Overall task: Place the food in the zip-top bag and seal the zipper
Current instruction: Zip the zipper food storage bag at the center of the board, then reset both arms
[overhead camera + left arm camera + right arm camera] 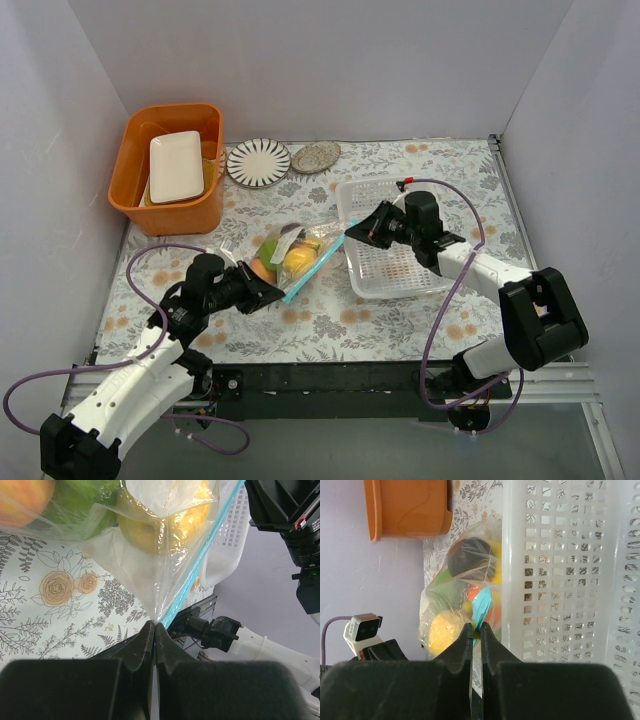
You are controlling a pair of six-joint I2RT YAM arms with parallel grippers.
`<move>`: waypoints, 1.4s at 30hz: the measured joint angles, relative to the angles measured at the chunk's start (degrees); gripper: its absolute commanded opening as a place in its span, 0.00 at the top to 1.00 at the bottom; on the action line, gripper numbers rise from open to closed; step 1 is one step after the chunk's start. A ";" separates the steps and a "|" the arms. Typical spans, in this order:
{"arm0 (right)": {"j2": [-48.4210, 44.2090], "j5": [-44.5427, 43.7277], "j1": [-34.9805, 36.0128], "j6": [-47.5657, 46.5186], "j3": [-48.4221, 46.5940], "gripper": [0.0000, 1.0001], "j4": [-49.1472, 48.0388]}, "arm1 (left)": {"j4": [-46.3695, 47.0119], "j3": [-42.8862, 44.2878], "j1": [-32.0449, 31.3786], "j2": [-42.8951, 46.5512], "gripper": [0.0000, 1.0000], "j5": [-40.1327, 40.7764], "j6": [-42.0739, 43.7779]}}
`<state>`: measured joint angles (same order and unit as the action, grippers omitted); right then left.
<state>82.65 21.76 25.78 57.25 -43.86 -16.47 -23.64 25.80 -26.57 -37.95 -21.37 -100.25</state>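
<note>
The left arm (pixel 150 375) extends forward and to the right from its base, wrist held low. The left claw (pixel 276 296) is fully closed, its fingertips pinching one corner of the zip-top bag (pixel 296 252). The right arm (pixel 480 265) bends sharply at the elbow and reaches leftward, and the right claw (pixel 352 230) is fully closed on the opposite end of the same bag.
</note>
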 measured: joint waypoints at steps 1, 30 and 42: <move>0.00 0.02 -0.26 -0.35 0.00 0.94 0.00 | -0.24 0.02 0.04 0.09 1.00 0.00 0.15; 7.37 3.72 -5.84 -6.29 -7.67 0.28 -0.26 | -6.21 0.44 0.20 1.79 0.50 0.87 1.86; 6.21 -4.07 -6.21 -23.87 -17.64 0.12 17.49 | -7.63 5.42 0.20 0.96 0.05 3.39 3.76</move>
<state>88.86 17.69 19.57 33.39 -61.49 1.02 -31.27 31.22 -26.37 -36.99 -17.98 -96.49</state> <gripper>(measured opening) 0.858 0.867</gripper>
